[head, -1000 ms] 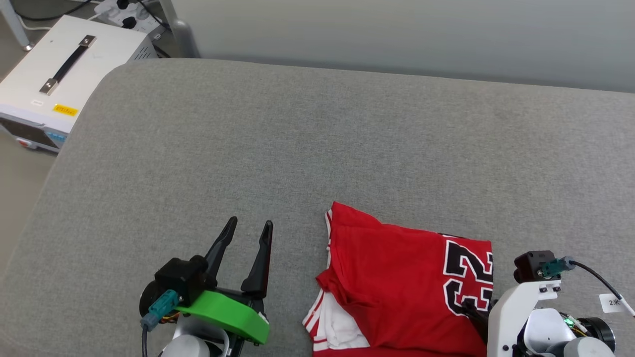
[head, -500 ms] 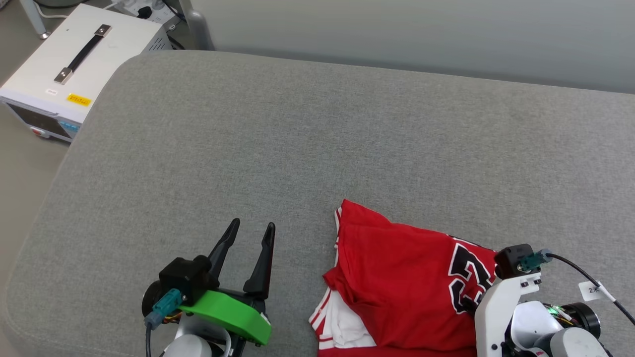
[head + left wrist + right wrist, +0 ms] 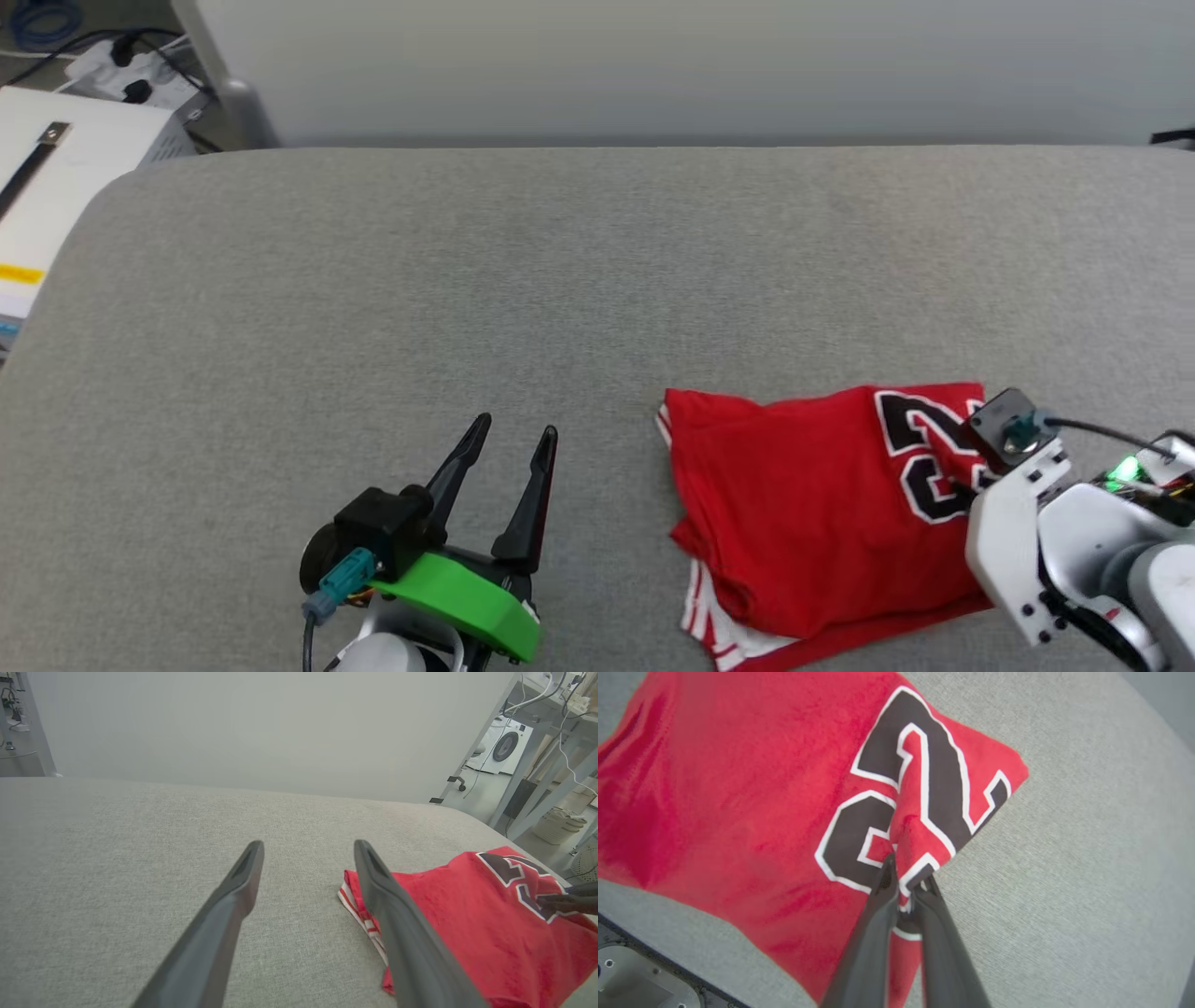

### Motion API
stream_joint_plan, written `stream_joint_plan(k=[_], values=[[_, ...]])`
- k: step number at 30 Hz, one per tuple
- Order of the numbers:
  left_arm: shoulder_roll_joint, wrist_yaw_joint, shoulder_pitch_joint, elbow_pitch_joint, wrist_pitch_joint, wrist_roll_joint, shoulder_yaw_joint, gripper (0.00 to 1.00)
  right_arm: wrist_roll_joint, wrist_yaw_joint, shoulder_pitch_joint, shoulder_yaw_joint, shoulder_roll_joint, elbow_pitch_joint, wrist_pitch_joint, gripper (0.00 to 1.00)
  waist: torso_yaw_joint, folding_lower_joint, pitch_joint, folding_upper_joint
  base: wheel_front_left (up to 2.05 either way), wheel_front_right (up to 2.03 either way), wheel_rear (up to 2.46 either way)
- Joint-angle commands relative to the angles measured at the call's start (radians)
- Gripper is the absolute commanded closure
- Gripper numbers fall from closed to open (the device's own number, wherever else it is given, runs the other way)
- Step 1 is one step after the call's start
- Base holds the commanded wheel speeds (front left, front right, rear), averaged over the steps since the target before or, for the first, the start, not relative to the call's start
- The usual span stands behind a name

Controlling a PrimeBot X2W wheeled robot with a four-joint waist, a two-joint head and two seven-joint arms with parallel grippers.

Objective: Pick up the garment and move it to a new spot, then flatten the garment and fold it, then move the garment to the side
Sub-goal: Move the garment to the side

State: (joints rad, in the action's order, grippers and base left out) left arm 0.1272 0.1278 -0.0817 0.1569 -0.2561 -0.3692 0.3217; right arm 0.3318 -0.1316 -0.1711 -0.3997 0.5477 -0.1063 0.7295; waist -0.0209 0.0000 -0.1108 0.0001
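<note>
The garment is a red shirt folded into a rough rectangle on the grey cushion, with striped trim showing at its near left edge. My right gripper is shut on a pinch of red fabric at the black number, near the garment's right edge. Its dark fingers reach onto the number from the right in the left wrist view. My left gripper stands open and holds nothing, above the cushion to the left of the garment, a short gap away.
A white box with a black handle and a power strip sit off the cushion's far left corner. A pale wall runs behind the cushion. Table legs, baskets and a washing machine stand beyond the right end.
The head camera has turned, so the whole picture shifted. My right gripper has shut on the fabric at the number. The left gripper stays open.
</note>
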Motion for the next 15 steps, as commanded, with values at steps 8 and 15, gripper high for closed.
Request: stream_joint_plan(k=[8, 15], values=[[0.008, 0.003, -0.106, -0.076, -0.006, 0.028, 0.067, 0.00, 0.057, 0.001, -0.100, -0.007, 0.289, -0.031, -0.015, 1.00, 0.233, 0.0000, -0.184, -0.0001, 0.00, 0.00, 0.00], [0.055, 0.003, -0.198, -0.111, -0.006, 0.040, 0.121, 0.00, 0.046, 0.001, -0.145, 0.110, 0.346, 0.136, -0.186, 1.00, 0.295, 0.0000, -0.325, -0.0001, 0.00, 0.00, 0.00]])
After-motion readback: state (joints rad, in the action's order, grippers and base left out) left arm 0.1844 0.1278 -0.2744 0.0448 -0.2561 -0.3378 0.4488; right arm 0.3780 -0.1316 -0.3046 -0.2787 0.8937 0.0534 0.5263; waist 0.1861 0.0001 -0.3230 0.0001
